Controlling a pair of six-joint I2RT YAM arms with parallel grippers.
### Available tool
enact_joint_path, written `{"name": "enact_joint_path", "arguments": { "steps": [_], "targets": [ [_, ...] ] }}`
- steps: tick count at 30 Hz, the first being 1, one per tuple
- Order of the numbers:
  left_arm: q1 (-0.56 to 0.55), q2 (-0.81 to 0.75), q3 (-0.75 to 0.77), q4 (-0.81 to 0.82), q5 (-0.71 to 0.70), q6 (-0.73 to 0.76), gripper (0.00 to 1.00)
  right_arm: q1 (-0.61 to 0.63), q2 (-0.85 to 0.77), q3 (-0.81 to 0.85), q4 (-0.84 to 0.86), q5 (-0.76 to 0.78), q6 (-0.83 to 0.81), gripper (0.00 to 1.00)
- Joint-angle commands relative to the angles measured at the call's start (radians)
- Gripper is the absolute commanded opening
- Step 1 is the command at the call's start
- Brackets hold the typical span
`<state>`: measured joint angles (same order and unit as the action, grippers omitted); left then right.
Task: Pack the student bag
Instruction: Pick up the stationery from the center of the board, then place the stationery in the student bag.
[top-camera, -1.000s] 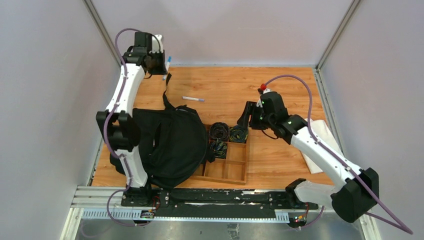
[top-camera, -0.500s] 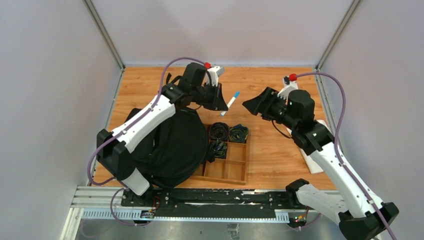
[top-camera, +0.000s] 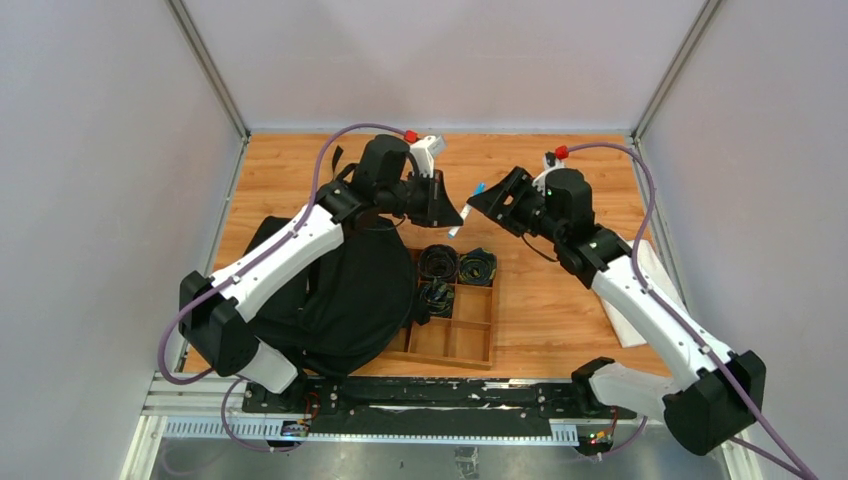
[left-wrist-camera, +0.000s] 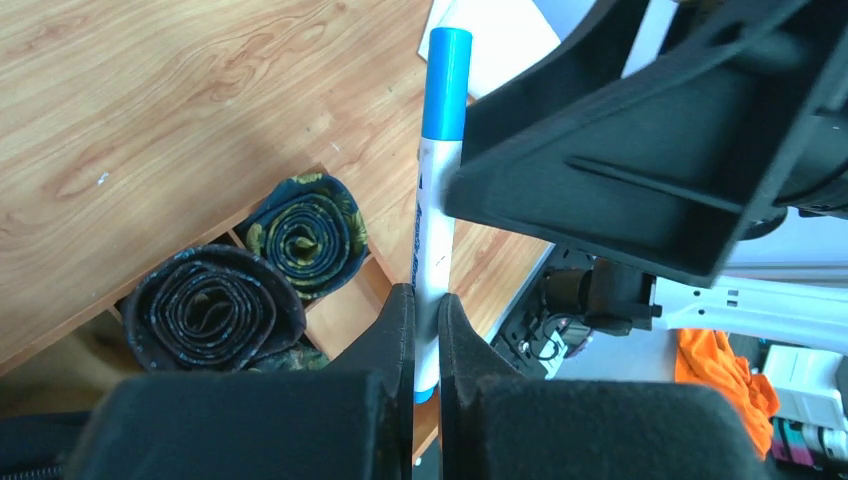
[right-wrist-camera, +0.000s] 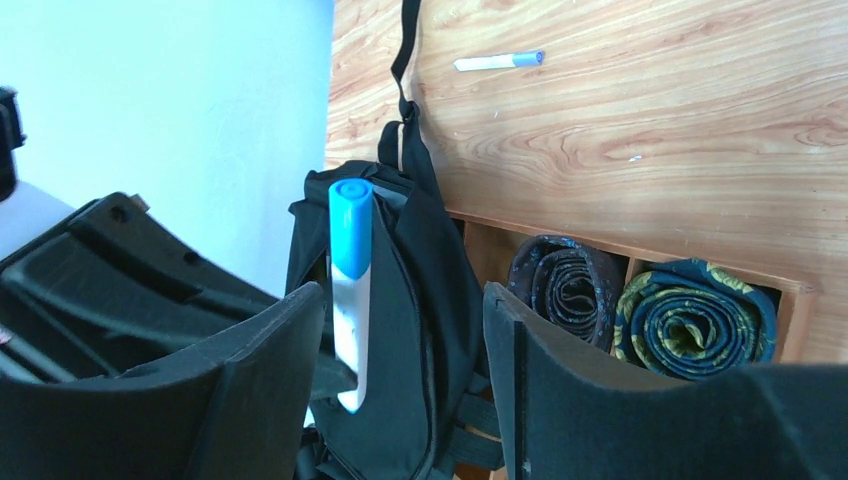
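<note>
While the left gripper (left-wrist-camera: 425, 310) clamps the blue-capped marker (left-wrist-camera: 437, 200) and the right gripper (right-wrist-camera: 400, 300) flanks it, jaws apart, an early release could drop it into the wooden tray (top-camera: 470, 340), missing the student bag (top-camera: 350, 290) lying just left.

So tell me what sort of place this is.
Probably a robot lab work cell: a wooden tabletop boxed in by plain grey panels, robot arms bolted to a metal rail at its near edge, and staged props, a black backpack beside a wooden tray.
</note>
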<state>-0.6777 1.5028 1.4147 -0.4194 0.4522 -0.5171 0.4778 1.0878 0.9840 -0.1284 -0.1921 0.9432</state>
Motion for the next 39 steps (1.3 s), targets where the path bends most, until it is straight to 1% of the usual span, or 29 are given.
{"name": "enact_joint_path", "arguments": {
  "steps": [1,3,5,7,10,11,12,13,14,15,16,17,18,19,21,22,24,26,27,30,35,39],
  "targets": [
    [-0.010,-0.021,-0.009,0.011,0.000,-0.006,0.00,0.025,0.050,0.034,0.078,-0.024,0.025,0.62],
    [-0.010,-0.025,-0.011,0.008,-0.008,-0.005,0.00,0.033,0.070,0.039,0.082,-0.025,0.029,0.54],
    [-0.010,-0.028,-0.010,0.003,-0.016,0.000,0.00,0.037,0.082,0.034,0.097,-0.031,0.034,0.36],
    [-0.010,-0.027,-0.005,-0.013,-0.026,0.008,0.00,0.039,0.090,0.030,0.109,-0.038,0.034,0.24],
    [-0.010,-0.021,0.003,-0.026,-0.032,0.015,0.00,0.039,0.103,0.033,0.116,-0.053,0.034,0.03],
    [-0.010,-0.021,0.005,-0.029,-0.033,0.015,0.00,0.039,0.105,0.033,0.119,-0.057,0.033,0.00],
    [-0.010,-0.018,0.010,-0.035,-0.039,0.018,0.00,0.039,0.106,0.034,0.120,-0.057,0.030,0.00],
    [-0.010,-0.017,0.021,-0.054,-0.049,0.023,0.12,0.039,0.106,0.034,0.118,-0.057,0.025,0.00],
    [-0.010,-0.015,0.038,-0.079,-0.065,0.034,0.30,0.039,0.104,0.034,0.115,-0.055,0.015,0.00],
    [-0.010,-0.017,0.057,-0.121,-0.087,0.053,0.51,0.039,0.099,0.033,0.103,-0.051,-0.003,0.00],
    [-0.010,-0.022,0.081,-0.172,-0.118,0.079,0.65,0.038,0.091,0.032,0.088,-0.044,-0.019,0.00],
    [-0.010,-0.033,0.108,-0.257,-0.168,0.112,0.73,0.036,0.080,0.029,0.071,-0.036,-0.040,0.00],
    [-0.010,-0.049,0.128,-0.332,-0.241,0.147,0.75,0.035,0.067,0.020,0.053,-0.029,-0.063,0.00],
    [-0.008,-0.073,0.142,-0.401,-0.356,0.178,0.75,0.035,0.051,0.012,0.038,-0.024,-0.082,0.00],
    [0.002,-0.139,0.123,-0.506,-0.563,0.199,0.70,0.036,0.022,-0.006,0.009,-0.019,-0.117,0.00],
    [0.024,-0.176,0.091,-0.538,-0.638,0.188,0.68,0.035,0.014,-0.014,0.001,-0.021,-0.126,0.00],
    [0.111,-0.249,-0.002,-0.583,-0.736,0.155,0.67,0.040,0.013,-0.020,0.011,-0.049,-0.129,0.00],
    [0.203,-0.299,-0.066,-0.623,-0.783,0.129,0.68,0.064,0.044,-0.002,0.020,-0.068,-0.133,0.00],
    [0.227,-0.317,-0.093,-0.634,-0.804,0.126,0.69,0.082,0.066,0.015,0.020,-0.072,-0.141,0.00],
    [0.234,-0.343,-0.141,-0.674,-0.910,0.100,0.70,0.152,0.146,0.079,0.024,-0.091,-0.155,0.00],
    [0.234,-0.347,-0.216,-0.683,-0.941,0.095,0.69,0.255,0.284,0.158,0.060,-0.138,-0.149,0.00],
    [0.234,-0.349,-0.251,-0.683,-0.998,0.098,0.65,0.308,0.373,0.208,0.079,-0.176,-0.140,0.00]
  ]
}}
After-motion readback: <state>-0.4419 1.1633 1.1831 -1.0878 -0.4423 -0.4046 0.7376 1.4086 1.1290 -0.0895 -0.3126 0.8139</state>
